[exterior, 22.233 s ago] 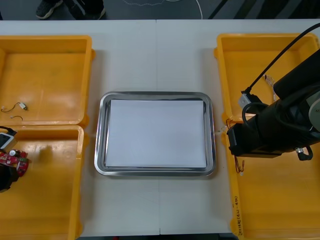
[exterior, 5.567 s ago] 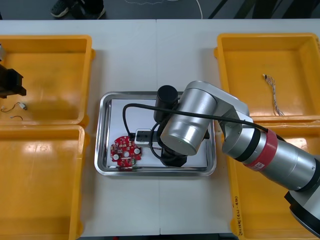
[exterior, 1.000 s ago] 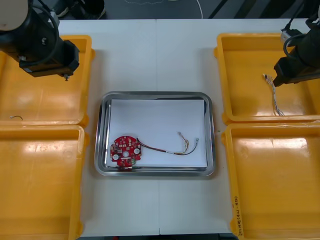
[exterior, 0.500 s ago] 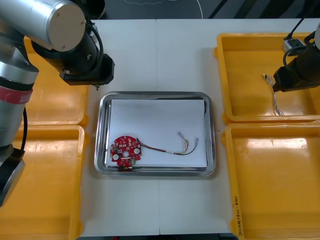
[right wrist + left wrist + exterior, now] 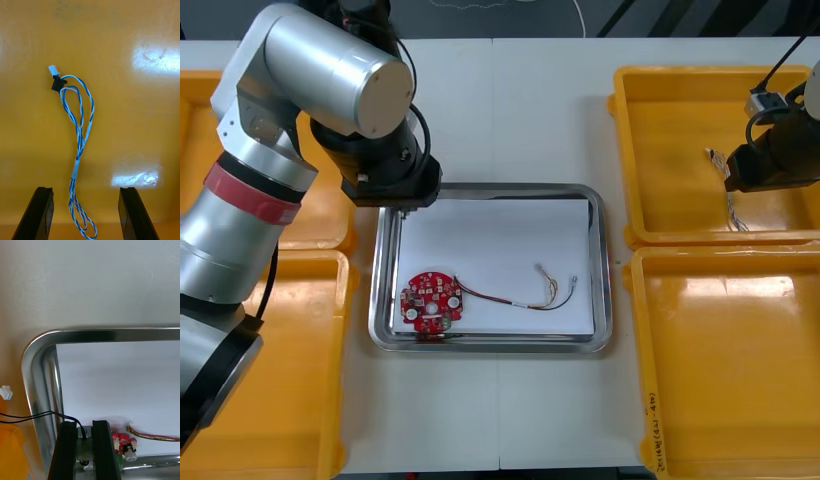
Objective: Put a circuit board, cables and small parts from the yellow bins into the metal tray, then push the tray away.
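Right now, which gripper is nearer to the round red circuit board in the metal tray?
Left. The left gripper, holding a thin black cable, is over the tray's far-left corner, near the circuit board; the open right gripper is over a far yellow bin.

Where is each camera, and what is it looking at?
Front view: above the arms, looking steeply down at the metal tray and yellow bins; both arms show.
Left wrist view: on the left wrist, facing the tray's corner; left gripper shut on a thin black cable.
Right wrist view: on the right wrist, facing a blue and white cable; right gripper open.
Front and left wrist views share the tray and red circuit board.
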`<state>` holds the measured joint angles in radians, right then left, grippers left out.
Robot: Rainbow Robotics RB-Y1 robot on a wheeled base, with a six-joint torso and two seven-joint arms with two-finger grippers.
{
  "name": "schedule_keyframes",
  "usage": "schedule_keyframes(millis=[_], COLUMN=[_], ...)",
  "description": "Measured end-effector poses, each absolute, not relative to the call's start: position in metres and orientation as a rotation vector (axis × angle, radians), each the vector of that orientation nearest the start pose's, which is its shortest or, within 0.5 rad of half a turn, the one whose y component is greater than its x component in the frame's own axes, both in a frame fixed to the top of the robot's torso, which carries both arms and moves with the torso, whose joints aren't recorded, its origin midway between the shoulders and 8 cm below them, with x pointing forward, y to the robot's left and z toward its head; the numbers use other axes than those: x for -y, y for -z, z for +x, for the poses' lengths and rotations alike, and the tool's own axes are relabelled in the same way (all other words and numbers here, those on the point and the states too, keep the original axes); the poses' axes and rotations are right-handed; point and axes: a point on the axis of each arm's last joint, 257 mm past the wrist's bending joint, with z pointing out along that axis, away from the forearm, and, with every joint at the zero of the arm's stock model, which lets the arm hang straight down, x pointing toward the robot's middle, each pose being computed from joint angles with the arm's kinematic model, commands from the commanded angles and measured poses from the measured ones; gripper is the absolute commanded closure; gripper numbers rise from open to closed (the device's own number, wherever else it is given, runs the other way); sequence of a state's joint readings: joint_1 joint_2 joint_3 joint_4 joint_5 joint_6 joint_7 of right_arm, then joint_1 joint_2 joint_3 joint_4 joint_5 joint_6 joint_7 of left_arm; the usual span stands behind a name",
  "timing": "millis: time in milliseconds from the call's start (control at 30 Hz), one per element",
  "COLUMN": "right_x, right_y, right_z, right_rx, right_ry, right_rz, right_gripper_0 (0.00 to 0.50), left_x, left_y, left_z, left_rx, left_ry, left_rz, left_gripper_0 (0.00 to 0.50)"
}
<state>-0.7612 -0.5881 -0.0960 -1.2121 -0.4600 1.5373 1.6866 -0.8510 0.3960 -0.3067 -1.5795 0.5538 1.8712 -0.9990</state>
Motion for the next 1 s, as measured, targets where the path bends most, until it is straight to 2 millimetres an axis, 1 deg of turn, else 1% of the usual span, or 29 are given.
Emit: schedule_keyframes(millis=[100,300,467,633,900,1000], right_x=[0.377,0.384,0.386,0.385,0.383,0.385], right_y=[0.198,0.215,0.221,0.218,0.211,0.211], right_z=[0.570,0.564,0.562,0.565,0.572,0.575], right_rx=[-2.649,-2.695,-2.717,-2.715,-2.691,-2.685], right_ry=[0.097,0.084,0.075,0.073,0.075,0.075], right_rz=[-0.107,-0.070,-0.052,-0.049,-0.054,-0.045], right_gripper_0=[0.000,0.000,0.000,0.000,0.000,0.000], left_x=[-0.139,-0.131,-0.121,-0.121,-0.128,-0.130], left_y=[0.190,0.201,0.204,0.208,0.220,0.223], left_z=[0.503,0.506,0.511,0.515,0.513,0.512], left_rx=[-2.792,-2.805,-2.784,-2.765,-2.771,-2.774], left_ry=[0.043,0.068,0.102,0.094,0.075,0.068], left_rz=[0.050,0.044,0.052,0.048,0.025,0.019], left_gripper_0=[0.500,0.500,0.500,0.500,0.500,0.500])
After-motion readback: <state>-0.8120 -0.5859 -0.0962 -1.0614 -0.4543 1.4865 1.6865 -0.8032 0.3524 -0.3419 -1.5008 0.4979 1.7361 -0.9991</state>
